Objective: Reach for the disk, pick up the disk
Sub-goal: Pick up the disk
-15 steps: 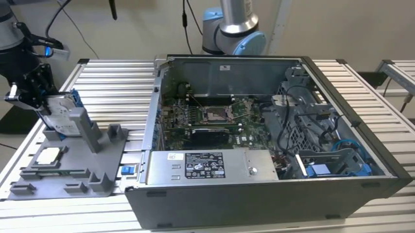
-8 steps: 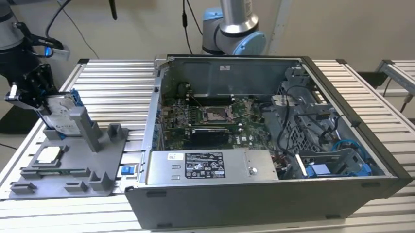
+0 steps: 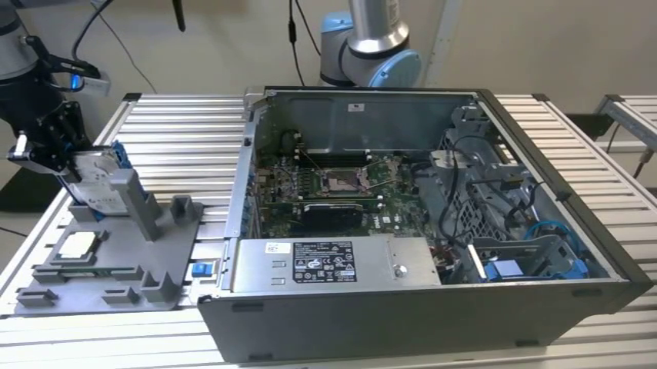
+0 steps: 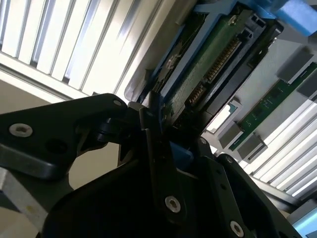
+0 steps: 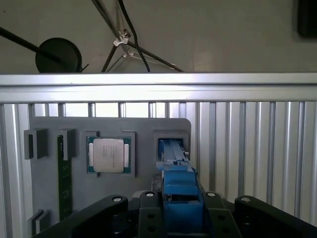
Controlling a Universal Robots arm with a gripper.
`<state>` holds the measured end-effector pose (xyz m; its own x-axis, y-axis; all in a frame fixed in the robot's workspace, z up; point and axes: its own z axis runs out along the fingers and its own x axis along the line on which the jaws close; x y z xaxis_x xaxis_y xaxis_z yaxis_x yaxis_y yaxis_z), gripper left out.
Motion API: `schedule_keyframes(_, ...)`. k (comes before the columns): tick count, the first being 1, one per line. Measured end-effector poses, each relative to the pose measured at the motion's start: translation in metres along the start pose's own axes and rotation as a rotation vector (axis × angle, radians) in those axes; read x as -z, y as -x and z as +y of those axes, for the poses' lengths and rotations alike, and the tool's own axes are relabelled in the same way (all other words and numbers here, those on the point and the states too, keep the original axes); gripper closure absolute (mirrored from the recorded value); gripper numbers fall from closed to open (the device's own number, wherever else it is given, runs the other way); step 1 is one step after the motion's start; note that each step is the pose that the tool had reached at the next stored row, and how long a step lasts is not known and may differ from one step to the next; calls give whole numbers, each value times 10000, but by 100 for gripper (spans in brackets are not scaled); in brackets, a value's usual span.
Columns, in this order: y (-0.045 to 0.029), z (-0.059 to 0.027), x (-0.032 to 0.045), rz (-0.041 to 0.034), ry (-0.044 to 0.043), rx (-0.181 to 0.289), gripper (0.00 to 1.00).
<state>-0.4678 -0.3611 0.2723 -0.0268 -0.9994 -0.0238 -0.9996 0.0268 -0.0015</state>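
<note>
The disk [image 3: 95,188] stands on edge at the back of the grey fixture plate [image 3: 113,265], at the exterior view's left. Its white label and blue frame show beside a grey post. My gripper [image 3: 72,163] comes down on it from above and is shut on the disk. In the first wrist view the disk's blue frame [image 5: 174,166] runs between the black fingers [image 5: 148,201] down into the plate's slot. The second wrist view shows the disk's green circuit-board side [image 4: 210,72] close against one finger [image 4: 154,144].
On the fixture plate lie a small square silver chip [image 3: 79,244] and a green memory stick [image 5: 61,178]. An open computer case [image 3: 411,207] takes up the middle of the slatted metal table [image 3: 175,131]. A second arm's base [image 3: 370,46] rises behind the case.
</note>
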Motion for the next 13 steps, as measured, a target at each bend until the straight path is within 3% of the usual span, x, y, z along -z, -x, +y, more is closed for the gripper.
schedule_keyframes(13,4,0,0,3,1,-3,100)
